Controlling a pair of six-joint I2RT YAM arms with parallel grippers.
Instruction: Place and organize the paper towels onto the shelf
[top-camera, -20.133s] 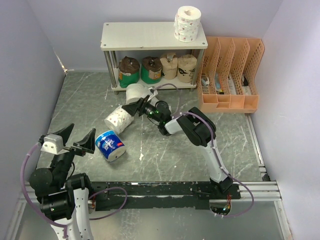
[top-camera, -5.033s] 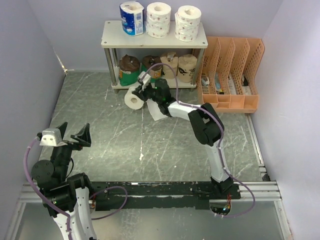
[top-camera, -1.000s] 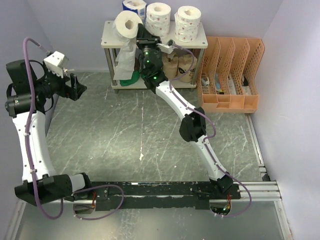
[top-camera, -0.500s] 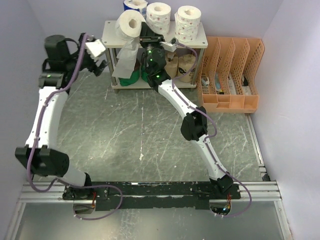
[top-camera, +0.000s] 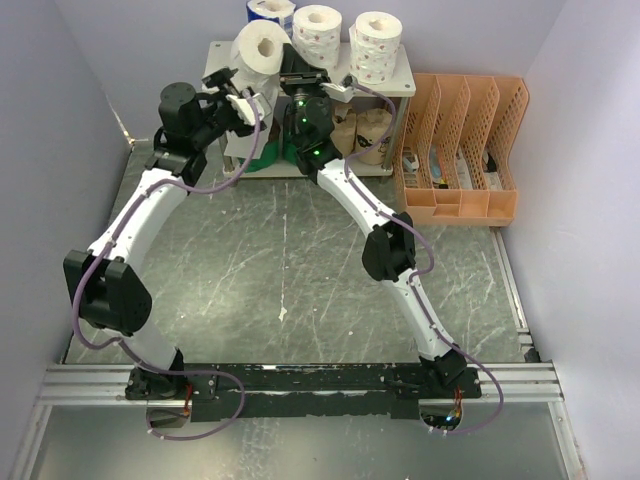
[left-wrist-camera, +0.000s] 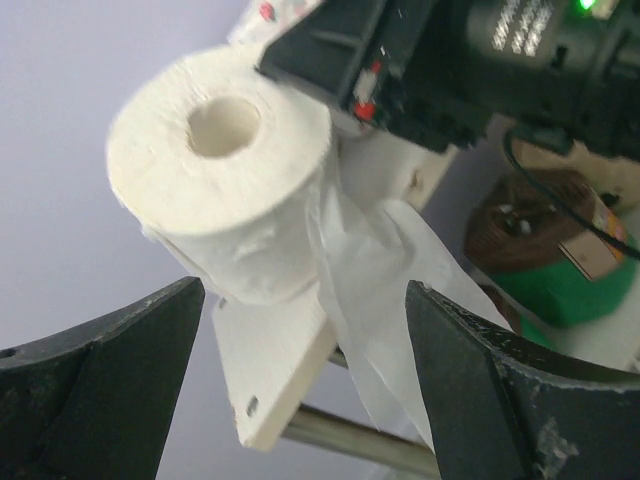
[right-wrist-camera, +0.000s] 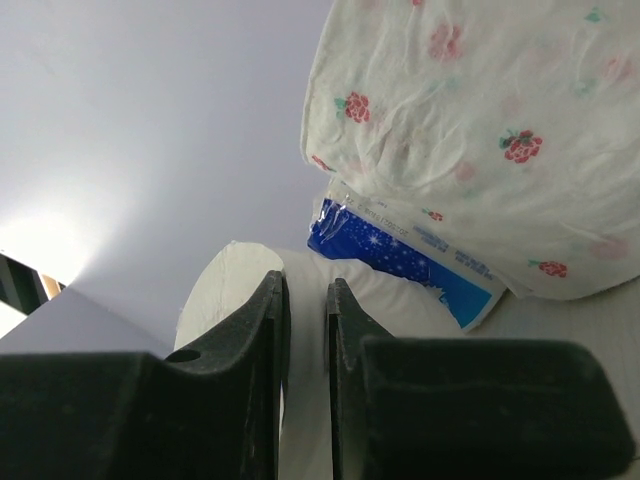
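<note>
Right jaws: nearly closed, pinching plain white roll (left-wrist-camera: 220, 190), held just over shelf (left-wrist-camera: 270, 375) top, 9 o'clock end. Left jaws: wide open, empty, flanking it. Other rolls (top-camera: 377, 40) sit on the top tier; none on desk (top-camera: 300, 270). Likely only set-down remains.

The plain roll (left-wrist-camera: 220, 150) is creamy white all over, and its loose sheet (left-wrist-camera: 385, 290) is the same white but kinda see-through. The rose-print roll (right-wrist-camera: 480, 130) is white with little pink-red roses and green leaves. The blue-wrapped roll (right-wrist-camera: 400, 250) is deep blue with white sparkles. The green bag (left-wrist-camera: 545, 250) has a brown top. The shelf (left-wrist-camera: 285, 370) is pale beige with silver tubes, the file organizer (top-camera: 460, 150) is peachy orange, and the tabletop (top-camera: 280, 260) is grey-green marble with white streaks.
</note>
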